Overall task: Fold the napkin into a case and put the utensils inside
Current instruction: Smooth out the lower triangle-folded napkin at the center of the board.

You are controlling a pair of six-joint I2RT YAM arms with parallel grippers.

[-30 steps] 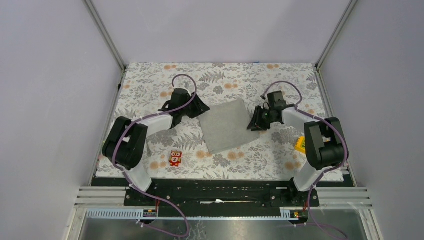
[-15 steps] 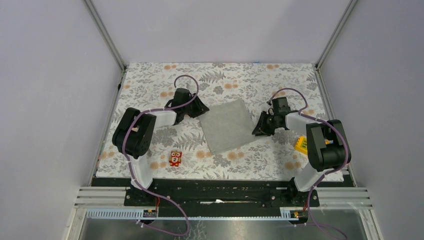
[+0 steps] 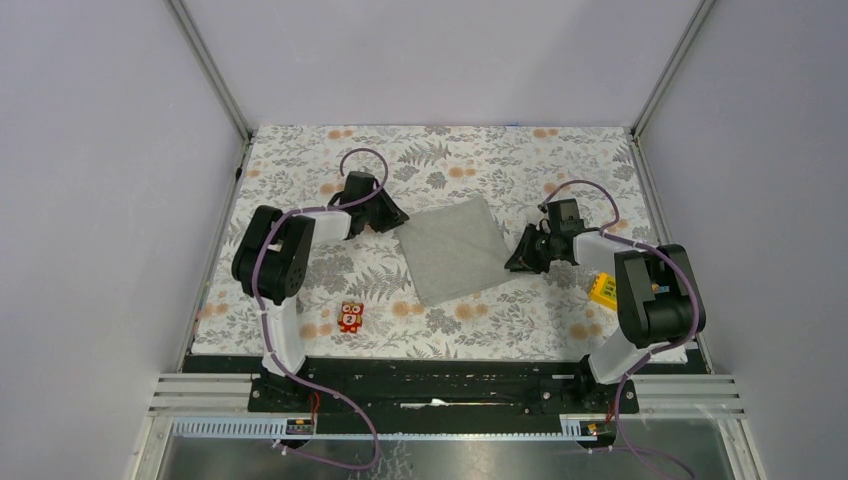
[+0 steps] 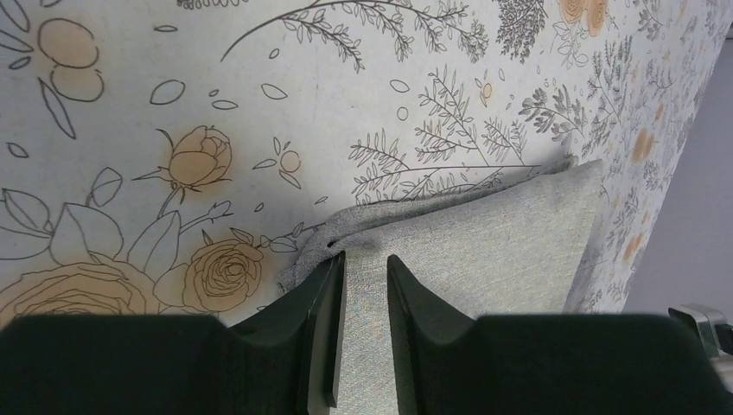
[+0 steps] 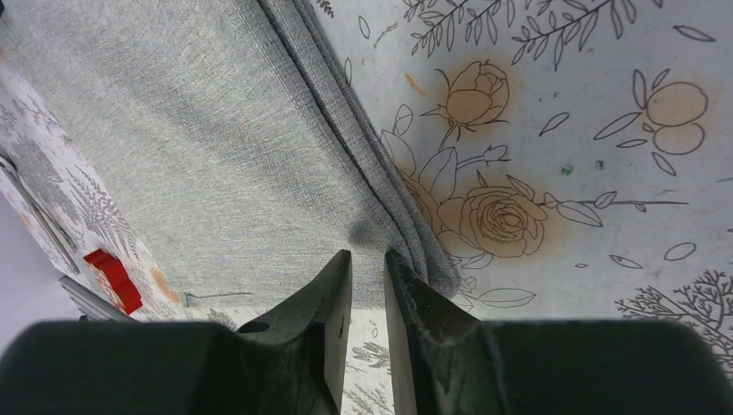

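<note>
I see the napkin (image 3: pixel 455 250) lying folded, flat at tabletop (image 3: pixel 470 150) centre. The left pincer (image 3: pixel 390 217) sits at its 9 o'clock corner, the right pincer (image 3: pixel 517 262) at its 3 o'clock corner. Both show a narrow slit between fingers (image 4: pixel 324 294); whether either pinches cloth I cannot tell.

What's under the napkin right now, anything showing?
Only the floral table cover shows around the napkin. Nothing pokes out of its layered edge, but whatever lies beneath it or between the folds is covered.
</note>
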